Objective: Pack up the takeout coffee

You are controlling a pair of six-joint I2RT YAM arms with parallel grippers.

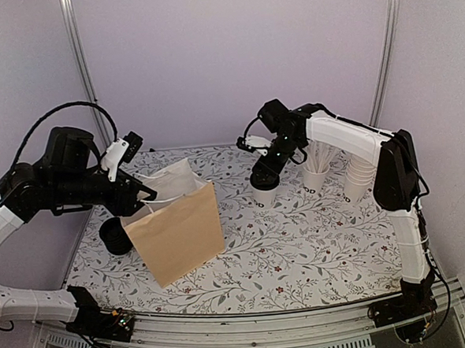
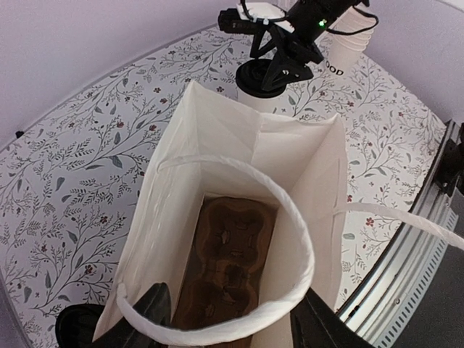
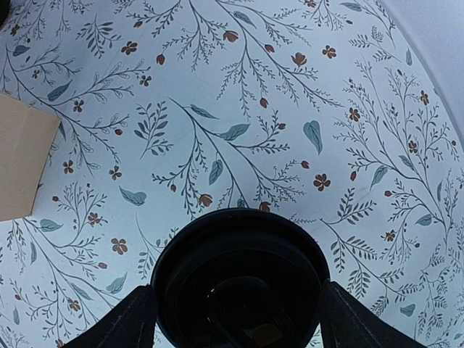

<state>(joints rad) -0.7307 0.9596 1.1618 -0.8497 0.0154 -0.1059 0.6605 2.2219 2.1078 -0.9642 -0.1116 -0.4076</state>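
Black-lidded and white-walled, the takeout coffee cup [image 1: 263,191] is standing upright on the floral table [image 1: 300,249], toward the far edge and a little right of the middle. The right gripper [image 1: 264,176] is hanging directly over it, released, its fingers [image 3: 134,322] spreading to either side of the lid [image 3: 243,279], just beside the rim. The brown paper bag [image 1: 181,232] is standing open near the table's left edge, well apart from the cup, with a brown moulded insert [image 2: 228,268] lying at its bottom. The left gripper [image 1: 143,194] is sitting at the bag's mouth, a white handle [image 2: 290,239] looping between its fingers; whether it is pinching paper I cannot tell. A straw cup [image 1: 315,173] and stacked white cups [image 1: 357,178] are sitting by the far right corner
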